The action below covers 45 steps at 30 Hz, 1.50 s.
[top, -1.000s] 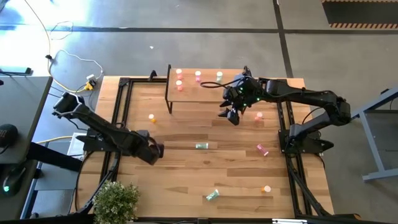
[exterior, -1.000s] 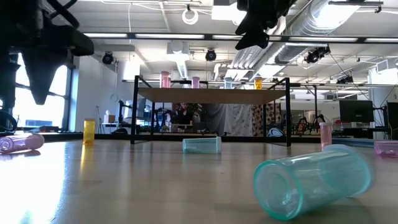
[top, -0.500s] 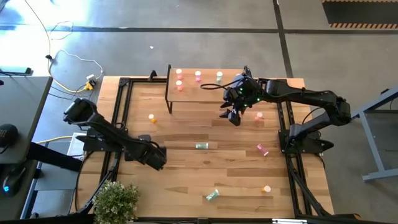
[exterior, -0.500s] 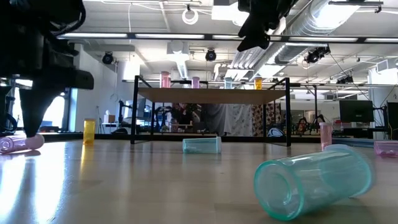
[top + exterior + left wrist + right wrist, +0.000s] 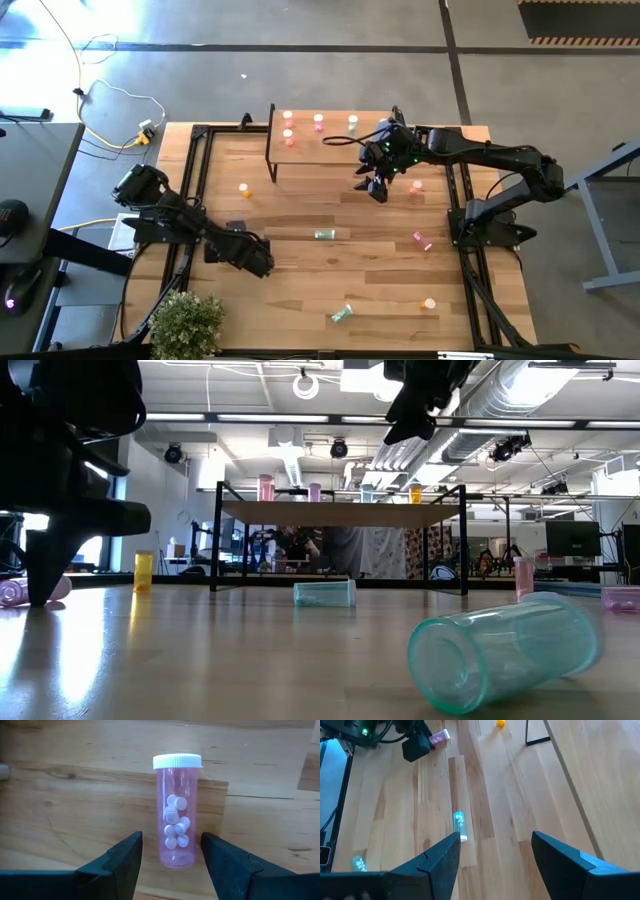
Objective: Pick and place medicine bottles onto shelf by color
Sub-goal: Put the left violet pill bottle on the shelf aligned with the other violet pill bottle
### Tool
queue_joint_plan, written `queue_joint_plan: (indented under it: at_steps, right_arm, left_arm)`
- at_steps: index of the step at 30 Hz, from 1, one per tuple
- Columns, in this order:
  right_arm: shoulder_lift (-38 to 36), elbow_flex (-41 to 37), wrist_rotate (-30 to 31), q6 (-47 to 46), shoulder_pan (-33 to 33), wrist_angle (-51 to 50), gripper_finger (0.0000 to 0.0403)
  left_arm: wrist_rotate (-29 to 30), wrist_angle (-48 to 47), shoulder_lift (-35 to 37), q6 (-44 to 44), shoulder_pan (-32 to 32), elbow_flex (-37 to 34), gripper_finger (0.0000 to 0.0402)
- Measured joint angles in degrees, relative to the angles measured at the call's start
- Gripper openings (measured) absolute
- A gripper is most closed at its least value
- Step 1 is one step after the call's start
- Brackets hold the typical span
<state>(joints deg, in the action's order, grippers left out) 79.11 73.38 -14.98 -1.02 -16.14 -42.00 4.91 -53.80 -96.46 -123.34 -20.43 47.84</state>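
the left gripper (image 5: 170,865) has its jaws apart around a lying pink bottle (image 5: 177,812). centre, lower, then close mid-body. the right gripper (image 5: 377,186) waits with jaws apart by the shelf (image 5: 330,150).

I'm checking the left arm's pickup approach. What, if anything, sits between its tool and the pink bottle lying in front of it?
Nothing visible does. In the left wrist view the pink bottle lies on bare table just ahead of the open left tool, lined up with the gap between its fingers.
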Motion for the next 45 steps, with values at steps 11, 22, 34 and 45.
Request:
queue_joint_plan:
  at_steps: [11,22,34,45]
  right_arm:
    - [0.0,0.0,0.0,0.0,0.0,-0.2,0.0236]
    - [0.0,0.0,0.0,0.0,0.0,-0.2,0.0236]
    - [0.0,0.0,0.0,-1.7,0.0,-0.2,0.0236]
    - [0.0,0.4,-4.0,-3.1,0.0,3.7,0.0236]
  left_arm:
    - [-0.3,0.6,-0.1,6.0,2.3,0.0,0.0129]
    - [-0.8,1.0,1.4,12.2,2.4,-0.4,0.0099]
    - [1.0,7.9,8.6,26.9,2.4,-0.6,0.0103]
    - [17.8,19.9,18.0,45.5,2.6,-0.4,0.0103]
